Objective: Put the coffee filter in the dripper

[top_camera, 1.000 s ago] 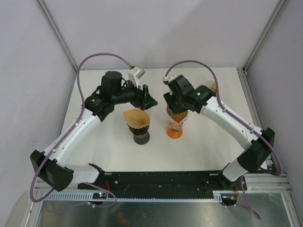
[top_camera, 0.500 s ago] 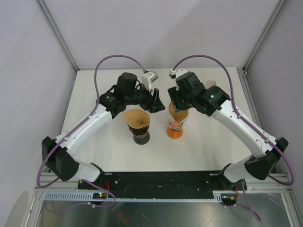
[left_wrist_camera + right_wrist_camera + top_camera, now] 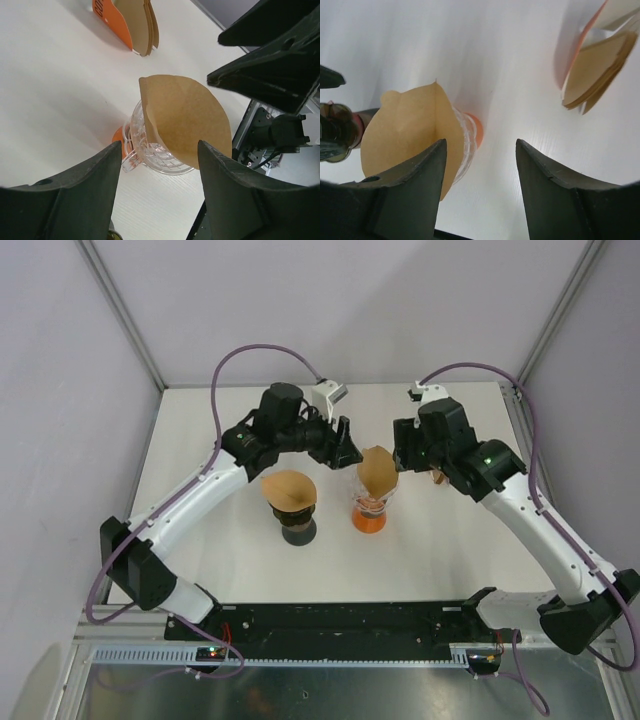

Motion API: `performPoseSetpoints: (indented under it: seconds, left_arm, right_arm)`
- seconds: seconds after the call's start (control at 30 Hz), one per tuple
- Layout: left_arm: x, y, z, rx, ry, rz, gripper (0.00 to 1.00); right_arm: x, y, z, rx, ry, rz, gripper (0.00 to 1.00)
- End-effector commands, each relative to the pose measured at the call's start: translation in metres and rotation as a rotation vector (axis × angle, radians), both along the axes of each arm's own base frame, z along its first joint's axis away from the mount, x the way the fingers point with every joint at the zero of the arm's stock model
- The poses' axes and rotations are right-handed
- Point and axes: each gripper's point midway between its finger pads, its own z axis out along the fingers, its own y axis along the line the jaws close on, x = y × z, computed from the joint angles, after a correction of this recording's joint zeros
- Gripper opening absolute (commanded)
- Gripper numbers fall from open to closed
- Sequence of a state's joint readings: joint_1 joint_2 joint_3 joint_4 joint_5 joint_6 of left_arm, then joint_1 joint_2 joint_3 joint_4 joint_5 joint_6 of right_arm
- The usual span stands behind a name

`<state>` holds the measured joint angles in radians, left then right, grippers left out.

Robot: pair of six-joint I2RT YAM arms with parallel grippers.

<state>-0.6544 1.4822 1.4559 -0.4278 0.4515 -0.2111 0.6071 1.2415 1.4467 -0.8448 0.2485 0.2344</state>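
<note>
Left gripper point(image 3: 346, 446) is hovering just to the left of the clear ribbed dripper with the orange base point(image 3: 369, 512), its jaws standing apart with nothing between them. Over on the dripper's right, the right gripper point(image 3: 402, 454) is mirroring it, jaws spread and empty, nothing pinched.

And between the two of them the brown paper cone filter point(image 3: 378, 469) is sitting in the dripper's mouth. It is not lying snug, though: it is standing tall as an opened cone, rising well above the rim and leaning a little, its seamed edge showing toward the left wrist camera. Its tip is going down into the dripper; how deep is hard to tell through the ribbing.

So the placing is looking mostly done, with the seating perhaps unfinished. The relation that matters now: the filter's long axis is running up out of the dripper, and its walls are turning toward the grippers on either side. Both are near; neither is touching the paper, and the two look about equally close.

Left of the dripper, a dark dripper holding its own opened brown filter point(image 3: 290, 490) is waiting on the white desk point(image 3: 450, 540). Beyond the dripper, an orange packet of spare filters point(image 3: 127, 25) is lying well apart.
</note>
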Motion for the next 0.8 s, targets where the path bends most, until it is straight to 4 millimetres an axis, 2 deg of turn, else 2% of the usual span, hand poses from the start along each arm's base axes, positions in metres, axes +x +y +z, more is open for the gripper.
performPoseSetpoints:
  seconds: [0.0, 0.2, 0.33, 0.43, 0.77]
  left_arm:
    - [0.002, -0.013, 0.001, -0.014, 0.015, -0.008, 0.66]
    - [0.006, -0.017, -0.015, 0.011, 0.039, -0.006, 0.63]
    - [0.008, -0.015, -0.027, 0.037, 0.046, -0.001, 0.62]
    - [0.008, -0.011, -0.037, 0.062, 0.044, 0.003, 0.62]
    - [0.002, -0.001, -0.061, 0.115, 0.053, 0.004, 0.62]
  right_arm:
    - [0.004, 0.021, 0.000, 0.099, -0.013, 0.071, 0.61]
    - [0.011, 0.024, -0.021, 0.069, 0.029, 0.065, 0.60]
    - [0.014, 0.020, -0.038, 0.029, 0.063, 0.045, 0.59]
    - [0.013, 0.024, -0.050, 0.025, 0.084, 0.066, 0.58]
    - [0.013, 0.025, -0.068, 0.011, 0.103, 0.084, 0.59]
